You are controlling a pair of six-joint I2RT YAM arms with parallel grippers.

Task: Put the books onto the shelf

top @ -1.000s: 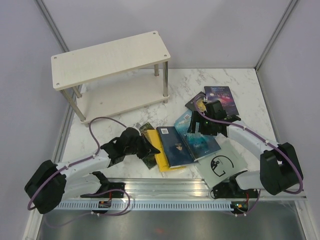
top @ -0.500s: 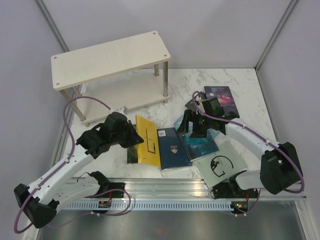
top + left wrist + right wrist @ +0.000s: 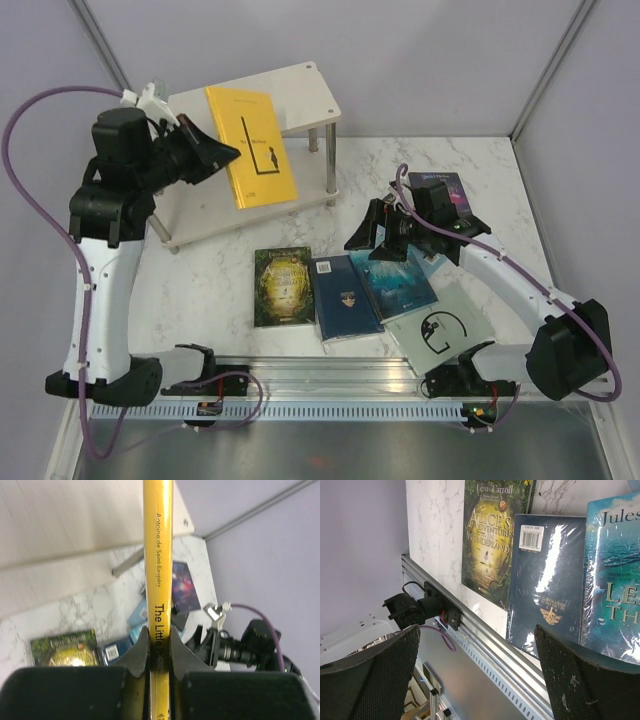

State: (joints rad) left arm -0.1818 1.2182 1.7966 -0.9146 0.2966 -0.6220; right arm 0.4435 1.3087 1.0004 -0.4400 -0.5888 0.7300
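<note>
yellow spine [image 3: 158, 555]: "the little" (antoine de saint-exupéry)

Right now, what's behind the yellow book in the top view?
The shelf: its top board shows around the yellow book, held in the left jaws. The patch of board it covers is hidden.

White marble-patterned desk [image 3: 210, 285], grey-veined, boxed in by plain pale lilac-grey wall panels [image 3: 420, 60] at the back and both sides, with slim silver metal corner posts [image 3: 548, 70] slanting up where the panels meet. Near edge: ribbed silver aluminium rail [image 3: 340, 372], white slotted strip [image 3: 340, 410] just below it, then dull grey metal sheet [image 3: 350, 452]. Light even; shadows soft.
</note>
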